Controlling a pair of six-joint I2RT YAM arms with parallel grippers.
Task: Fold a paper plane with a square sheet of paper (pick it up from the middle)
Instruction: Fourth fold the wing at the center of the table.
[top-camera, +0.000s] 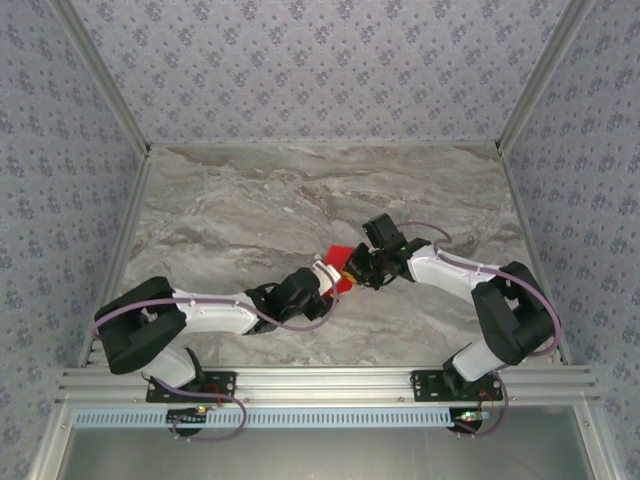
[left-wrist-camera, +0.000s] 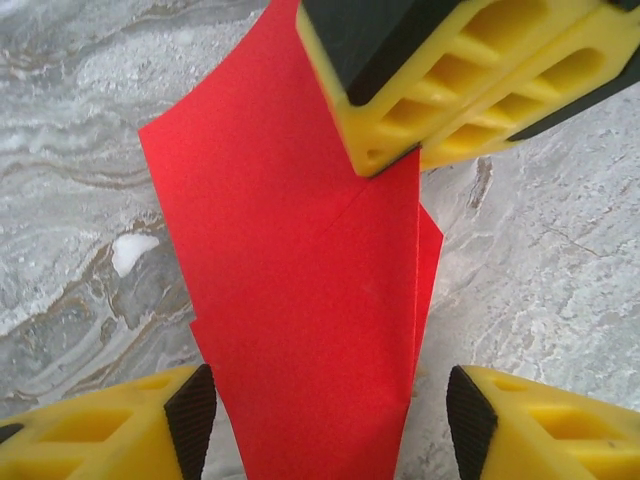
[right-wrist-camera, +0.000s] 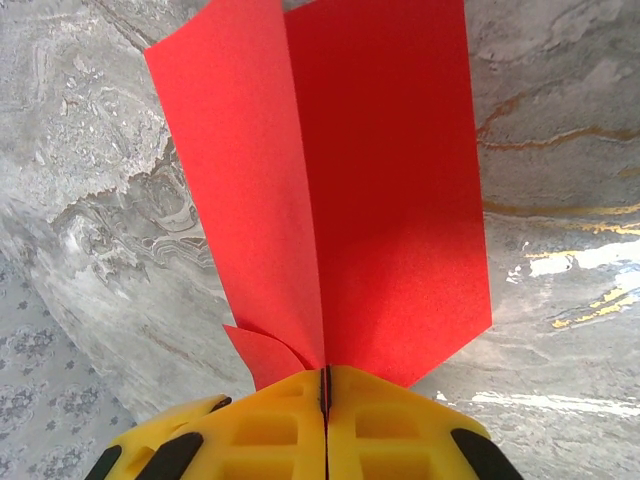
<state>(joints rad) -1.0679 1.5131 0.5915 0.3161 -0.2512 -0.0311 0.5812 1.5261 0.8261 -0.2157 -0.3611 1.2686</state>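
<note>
Hovering clear of the marble worktop, the folded red paper lies with its long crease running from the right fingers, clenched on one end, toward the left fingers, spread apart astride the other end without touching it.

You've got the red paper pinched at one end in the right gripper, whose fingers are pressed flat together on the centre crease. It's plain bright red, part-folded. Two long panels splay from that crease in a shallow V, and a small folded flap pokes out just left of the fingertips. The far end sits between the spread fingers of the left gripper; you can't tell whether it touches the pads.
</note>
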